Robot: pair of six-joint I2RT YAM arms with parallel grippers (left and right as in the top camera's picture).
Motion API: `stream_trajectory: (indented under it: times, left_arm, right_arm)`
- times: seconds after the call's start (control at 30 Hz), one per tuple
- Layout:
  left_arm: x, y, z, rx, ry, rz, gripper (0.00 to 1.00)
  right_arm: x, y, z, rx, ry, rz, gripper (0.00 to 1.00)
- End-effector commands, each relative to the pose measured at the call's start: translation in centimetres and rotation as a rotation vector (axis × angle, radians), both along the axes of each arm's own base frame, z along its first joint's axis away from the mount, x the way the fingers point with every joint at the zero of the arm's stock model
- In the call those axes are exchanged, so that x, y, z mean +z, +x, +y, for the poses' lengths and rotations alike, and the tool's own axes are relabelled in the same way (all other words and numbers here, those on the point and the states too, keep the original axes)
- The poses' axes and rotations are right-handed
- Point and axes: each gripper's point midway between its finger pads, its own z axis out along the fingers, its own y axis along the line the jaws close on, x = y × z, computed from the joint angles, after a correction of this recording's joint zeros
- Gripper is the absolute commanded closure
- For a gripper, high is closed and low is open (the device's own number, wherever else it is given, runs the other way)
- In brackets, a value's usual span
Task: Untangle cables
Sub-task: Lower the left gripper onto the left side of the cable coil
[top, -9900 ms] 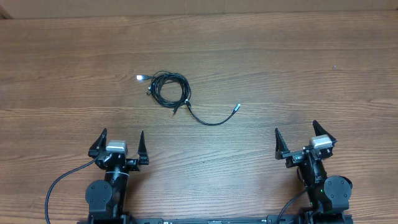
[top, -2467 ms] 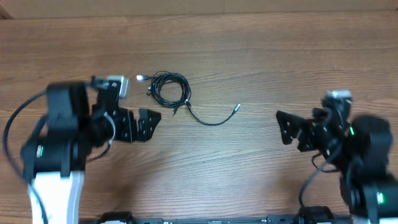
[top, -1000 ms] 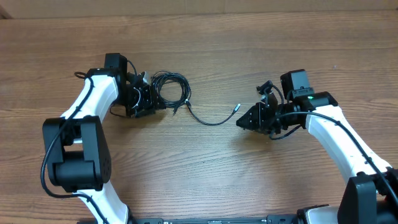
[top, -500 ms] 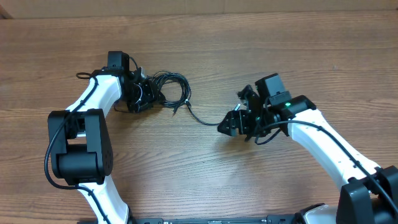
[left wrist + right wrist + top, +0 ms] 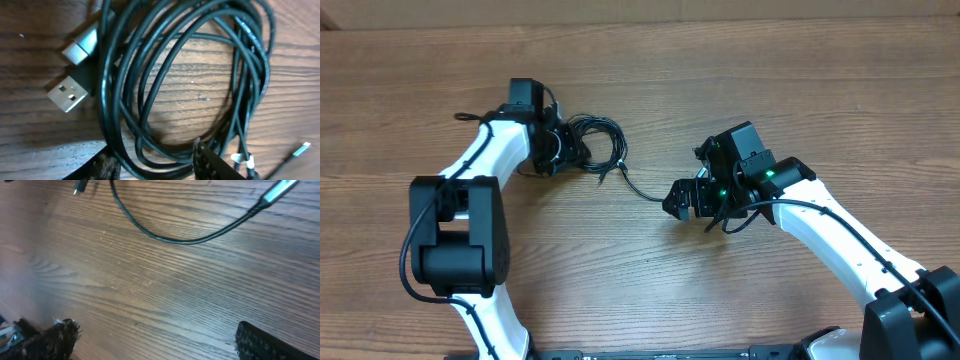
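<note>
Left gripper (image 5: 152, 161) half-spread astride the thin black coiled cables (image 5: 111, 100); their small white tag (image 5: 241, 159) unreadable. Right gripper (image 5: 152, 330) spread wide beside their loose tail (image 5: 175, 241).

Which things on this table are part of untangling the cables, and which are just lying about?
Part of the job:
- coil of thin black cables
- silver USB plugs at the coil's edge
- loose black tail ending in a silver plug

Not part of it:
- brown wooden table; nothing else loose shows on it
</note>
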Motion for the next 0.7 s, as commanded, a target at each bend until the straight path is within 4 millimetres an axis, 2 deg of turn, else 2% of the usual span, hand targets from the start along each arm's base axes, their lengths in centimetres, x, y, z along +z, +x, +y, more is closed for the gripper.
stream_trajectory:
  times: [0.0,0.07,0.33,0.5,0.57,0.67]
  left_arm:
    - [-1.1,-0.1,0.0,-0.001,0.118,0.006,0.54]
    - [-1.5,-0.4,-0.2,-0.014,0.167,0.006,0.56]
    - [-3.4,-2.7,-0.4,-0.070,0.338,0.035,0.76]
    - [-4.5,-4.4,-0.2,-0.104,0.358,0.070,0.74]
    - [-4.9,-5.1,0.0,-0.114,0.363,0.092,0.66]
    - [-5.2,-6.5,0.3,-0.153,0.374,0.135,0.63]
  right_arm:
    - [0.4,0.8,-0.1,-0.027,-0.022,-0.023,0.00]
    - [0.4,0.8,-0.1,-0.027,-0.022,-0.023,0.00]
    - [0.2,0.6,-0.2,-0.026,-0.027,-0.012,0.00]
    - [0.3,0.6,-0.2,-0.026,-0.027,-0.013,0.00]
    - [0.3,0.6,-0.2,-0.026,-0.027,-0.013,0.00]
    - [0.3,0.6,-0.2,-0.026,-0.027,-0.013,0.00]
